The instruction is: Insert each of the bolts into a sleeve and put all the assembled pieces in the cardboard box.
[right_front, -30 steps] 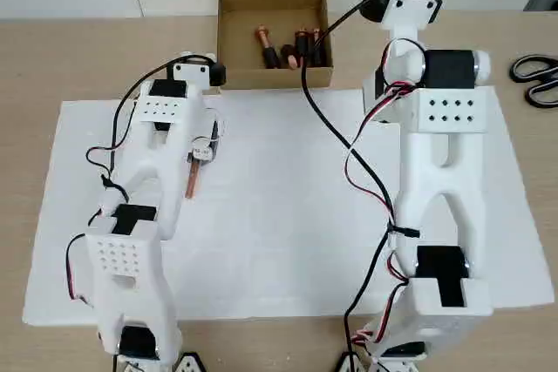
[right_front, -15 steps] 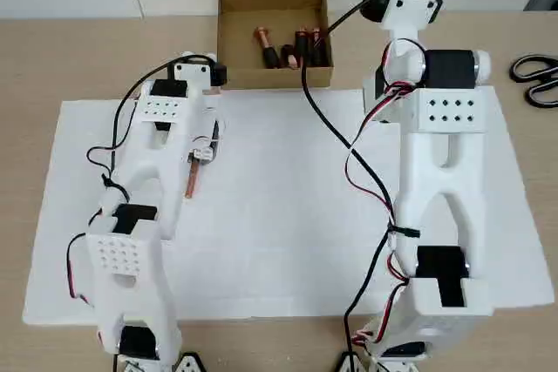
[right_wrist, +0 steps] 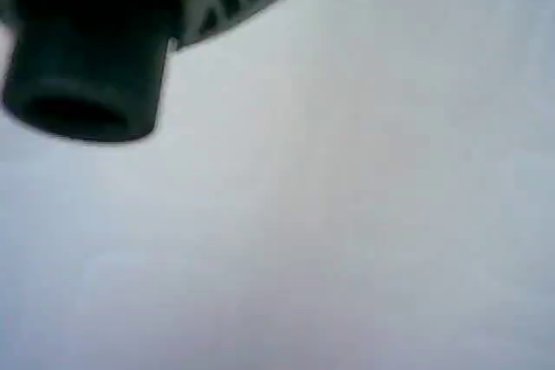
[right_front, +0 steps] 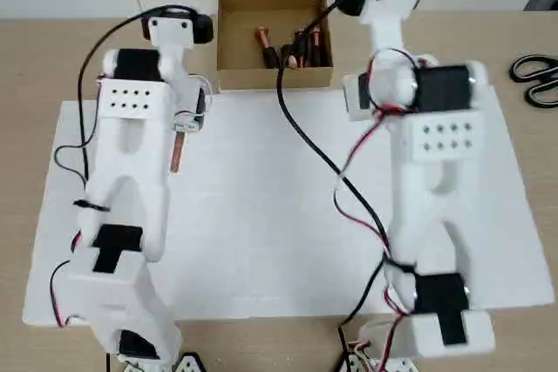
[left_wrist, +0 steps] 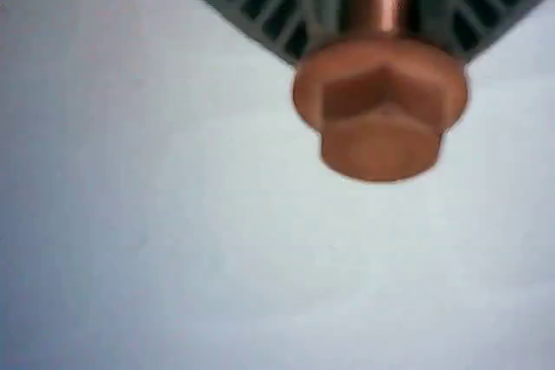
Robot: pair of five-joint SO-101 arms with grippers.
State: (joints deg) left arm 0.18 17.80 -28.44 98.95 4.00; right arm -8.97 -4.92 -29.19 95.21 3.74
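Note:
A copper bolt [left_wrist: 380,110] with a hex head is clamped by its shank between the grey ribbed fingers [left_wrist: 260,6] of my left gripper [left_wrist: 380,15]. From above, this bolt [right_front: 177,154] hangs over the white sheet's back left, just short of the cardboard box [right_front: 231,37]. Several copper-and-black assembled pieces [right_front: 292,48] lie inside the box. My right gripper [right_wrist: 95,6] is shut on a black sleeve [right_wrist: 87,84], whose open end faces the camera above the white sheet. The right arm [right_front: 432,128] stands at the sheet's back right and covers its own gripper in the high view.
A white sheet [right_front: 261,241] covers the wooden table between the arms. Black scissors [right_front: 536,76] lie at the far right edge. A black cable [right_front: 305,119] runs from the right arm's camera across the sheet.
The left arm has raised itself and shifted toward the back left, carrying the bolt with it. The right arm has swung a little to the left.

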